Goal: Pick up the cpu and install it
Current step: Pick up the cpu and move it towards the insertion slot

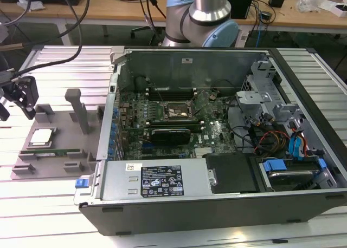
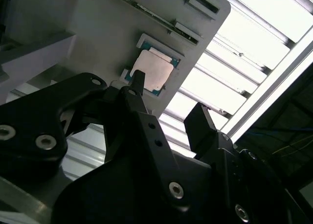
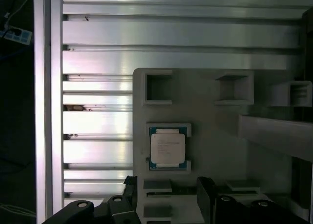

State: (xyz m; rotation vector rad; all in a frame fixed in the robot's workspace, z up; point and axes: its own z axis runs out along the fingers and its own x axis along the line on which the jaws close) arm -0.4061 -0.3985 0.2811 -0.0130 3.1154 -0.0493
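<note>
The black two-fingered claw [image 1: 16, 111] hangs with fingers [image 2: 138, 84] spread above the pale grey moulded tray [image 1: 59, 126] on the ribbed aluminium surface [image 1: 54, 204]. Open air lies between it and the cpu [image 1: 42, 137], a small flat square chip with a silvery-grey top. Low grey lips [image 3: 168, 128] hem two sides of the chip. A tall grey post [image 1: 79, 111] stands between the chip and the open black computer case [image 1: 190, 204], whose side wall [image 1: 111, 118] rises beside the tray. Inside, the black square socket frame [image 1: 174, 111] is open from above, a long black graphics card [image 1: 171, 134] just beside it.
</note>
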